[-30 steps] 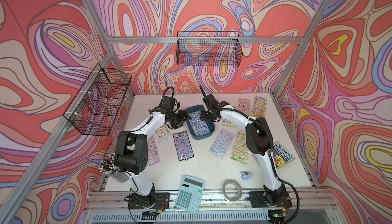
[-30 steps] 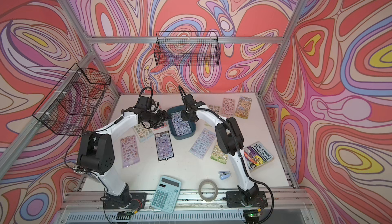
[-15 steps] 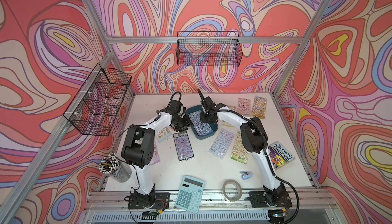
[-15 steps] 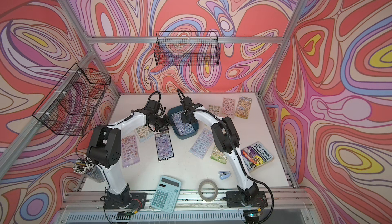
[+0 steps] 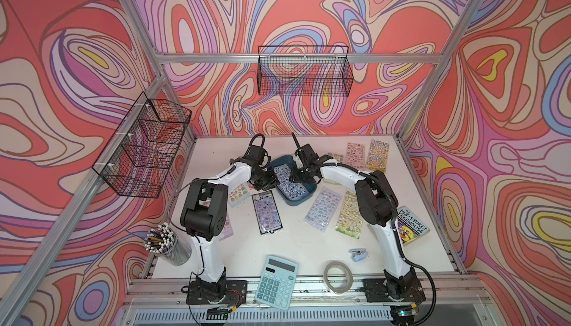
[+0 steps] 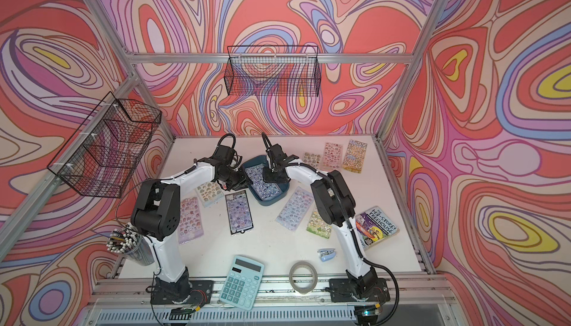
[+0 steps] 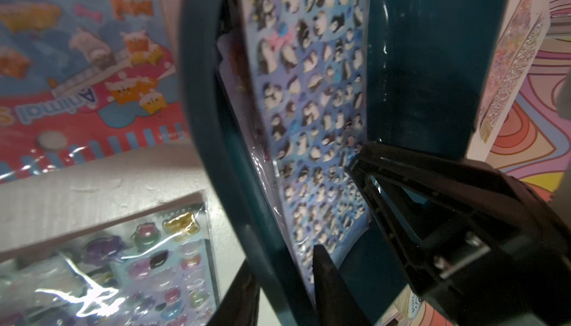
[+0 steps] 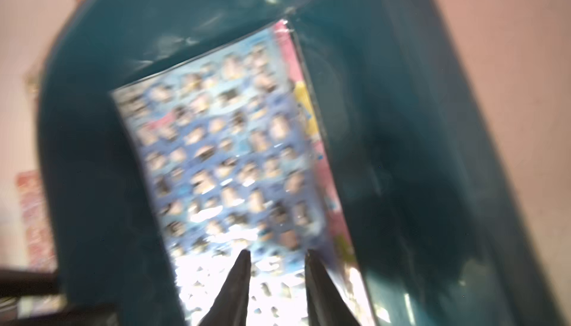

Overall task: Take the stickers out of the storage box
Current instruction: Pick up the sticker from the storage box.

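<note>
The teal storage box sits mid-table, with blue penguin stickers lying inside. My left gripper is at the box's left side. In the left wrist view the left gripper is closing on the box wall, one finger outside and one inside. My right gripper hangs open just above the top sheet, with a narrow gap between its fingers. A pink sheet peeks out beneath. Other sticker sheets lie on the table around the box.
A calculator, tape roll and stapler lie near the front edge. A book is at the right, a pencil cup at the front left. Wire baskets hang on the walls.
The left arm has come down at the box and its jaws are closing on the wall. The right jaws have narrowed over the sheet in the box.
</note>
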